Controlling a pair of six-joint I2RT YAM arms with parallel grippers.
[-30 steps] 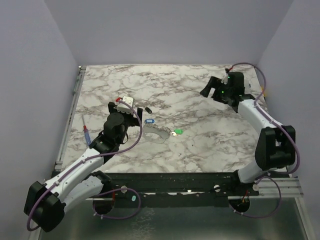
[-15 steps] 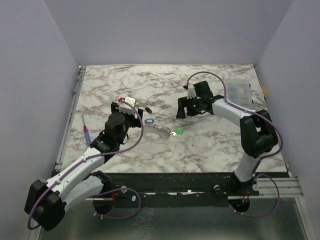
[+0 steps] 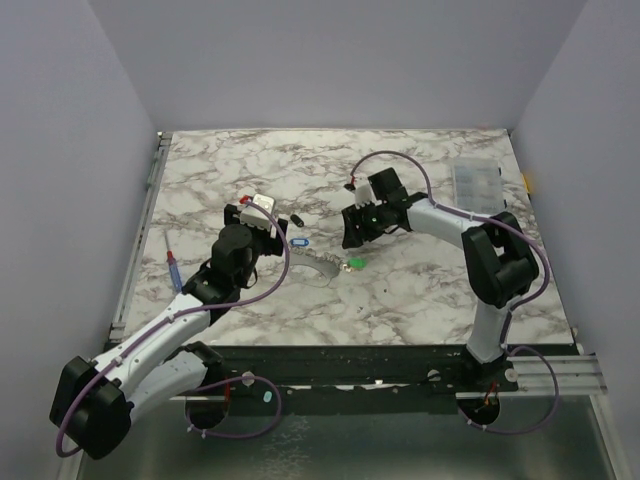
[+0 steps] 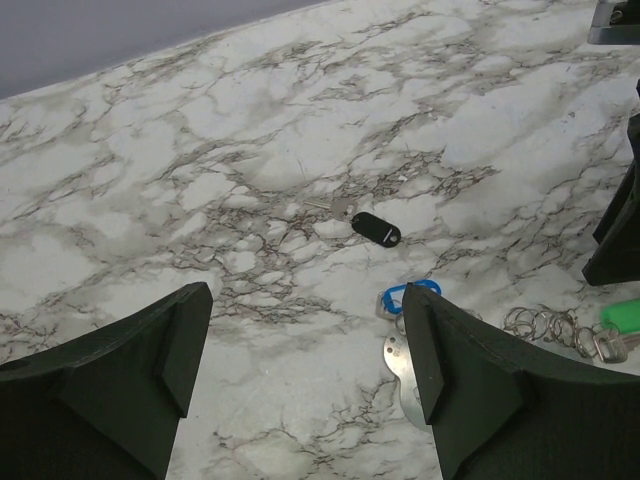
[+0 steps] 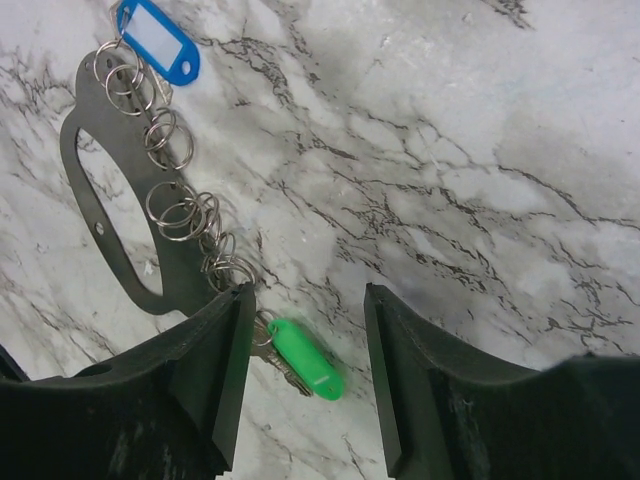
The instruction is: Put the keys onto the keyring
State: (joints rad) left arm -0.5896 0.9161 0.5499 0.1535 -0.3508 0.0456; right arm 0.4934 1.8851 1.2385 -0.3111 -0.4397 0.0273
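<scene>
The green key (image 5: 308, 369) lies flat on the marble, seen in the right wrist view between the fingers of my right gripper (image 5: 307, 300), which is open with a gap on each side of it. A chain of silvery rings, the keyring (image 5: 178, 190), runs from the green key up to the blue key (image 5: 160, 40). It lies across a flat grey metal plate (image 5: 88, 205). From above, my right gripper (image 3: 350, 235) hangs just beyond the green key (image 3: 354, 263). My left gripper (image 3: 262, 222) is open, left of the blue key (image 3: 298, 241). The left wrist view shows the blue key (image 4: 408, 297) beside its right finger (image 4: 470, 380).
A flat black key tag with its key lies just beyond the blue key. A blue-and-red pen-like tool (image 3: 174, 268) lies near the table's left edge. A clear compartment box (image 3: 475, 180) stands at the far right. Purple walls close in the table on three sides.
My right arm has swung from the far right to the centre and come down just beyond the green key, its jaws narrowing. The left gripper has closed slightly and stayed in place.
</scene>
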